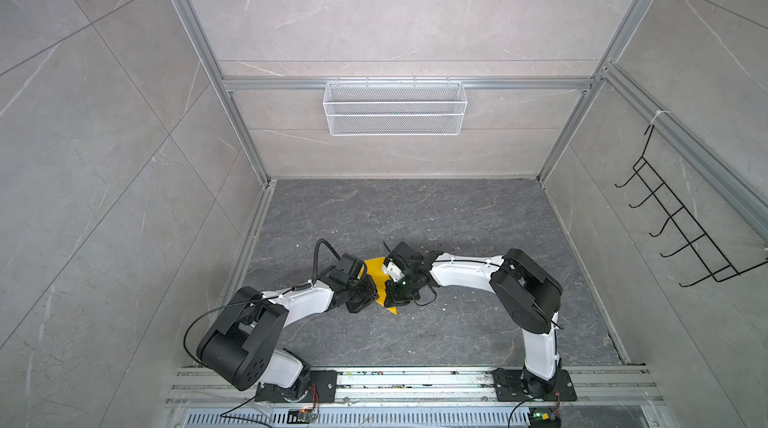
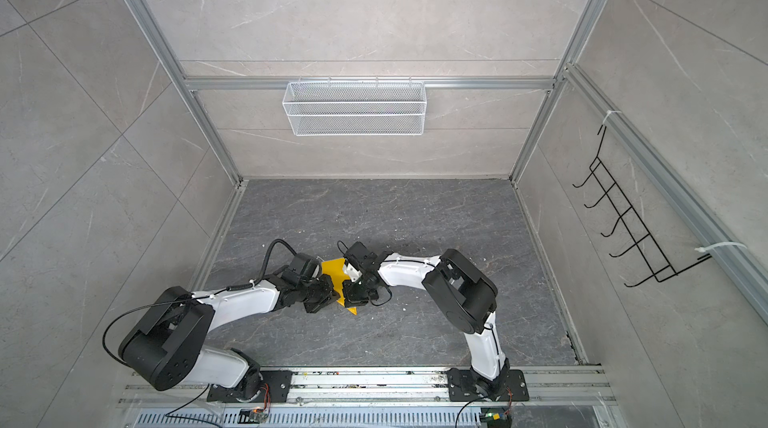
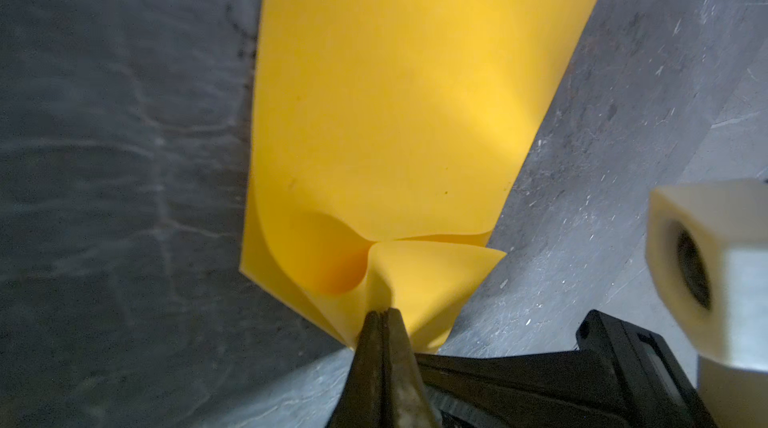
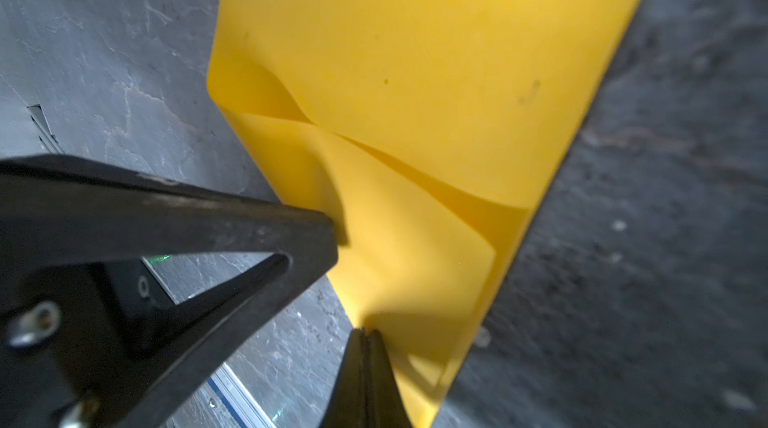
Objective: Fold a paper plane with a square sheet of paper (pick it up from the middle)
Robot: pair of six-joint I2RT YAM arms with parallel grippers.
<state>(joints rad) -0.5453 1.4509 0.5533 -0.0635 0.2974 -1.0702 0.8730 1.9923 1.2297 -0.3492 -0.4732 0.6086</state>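
- left gripper (image 1: 366, 295): comes in from the front left corner of the surface (image 1: 478, 218). Its jaws are pressed fully together on a pinched-up ridge of the square sheet of paper (image 1: 376, 271). The left wrist view shows the yellow wedged right between the tips.
- square sheet of paper: bright yellow and not flat. It is doubled over itself, with two layers visible in both wrist views and the loose edges bowing apart next to the pinch.
- paper position: front half of the surface, slightly left of midway between the side edges, between the two wrists. One pointed corner pokes out toward the front edge, clear of both grippers. Can't tell whether the far end touches the surface or hangs just above it.
- wire basket (image 1: 395, 109): white mesh, hung on the back wall rail, well apart from the paper.
- right gripper (image 1: 391, 300): comes in from the front right corner. Its jaws are closed tight too, clamped on the same sheet along its edge.
- gripper spacing: the two sets of tips sit just beside each other on the paper, near but not touching in the right wrist view.
- white block (image 1: 393, 270): sits on the right wrist and covers part of the paper in both top views.
- hook rack (image 1: 702, 235): black wire, on the right wall, nothing on its hooks.
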